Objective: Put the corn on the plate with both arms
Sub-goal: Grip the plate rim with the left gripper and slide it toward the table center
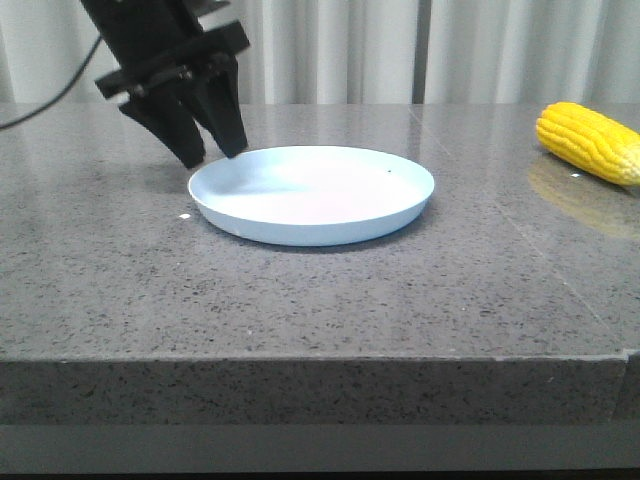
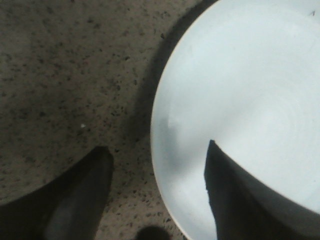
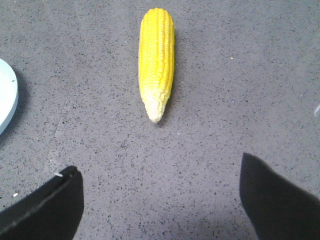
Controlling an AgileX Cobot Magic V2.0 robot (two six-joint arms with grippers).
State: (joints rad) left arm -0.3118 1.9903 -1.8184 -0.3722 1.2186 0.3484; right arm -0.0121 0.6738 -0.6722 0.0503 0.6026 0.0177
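Observation:
The pale blue-white plate [image 1: 312,192] sits in the middle of the grey stone table. My left gripper [image 1: 214,155] is open and hangs low at the plate's left rim. In the left wrist view [image 2: 157,150] one finger is over the table and the other over the plate [image 2: 240,90]. The yellow corn [image 1: 590,141] lies on the table at the far right, away from the plate. In the right wrist view the corn [image 3: 156,60] lies ahead, its pale tip pointing toward my right gripper [image 3: 160,167], which is open, empty and short of it. The right gripper is out of the front view.
The grey speckled table [image 1: 300,290] ends in a front edge near the camera. Pale curtains [image 1: 400,50] hang behind it. A sliver of the plate's rim [image 3: 7,97] shows in the right wrist view.

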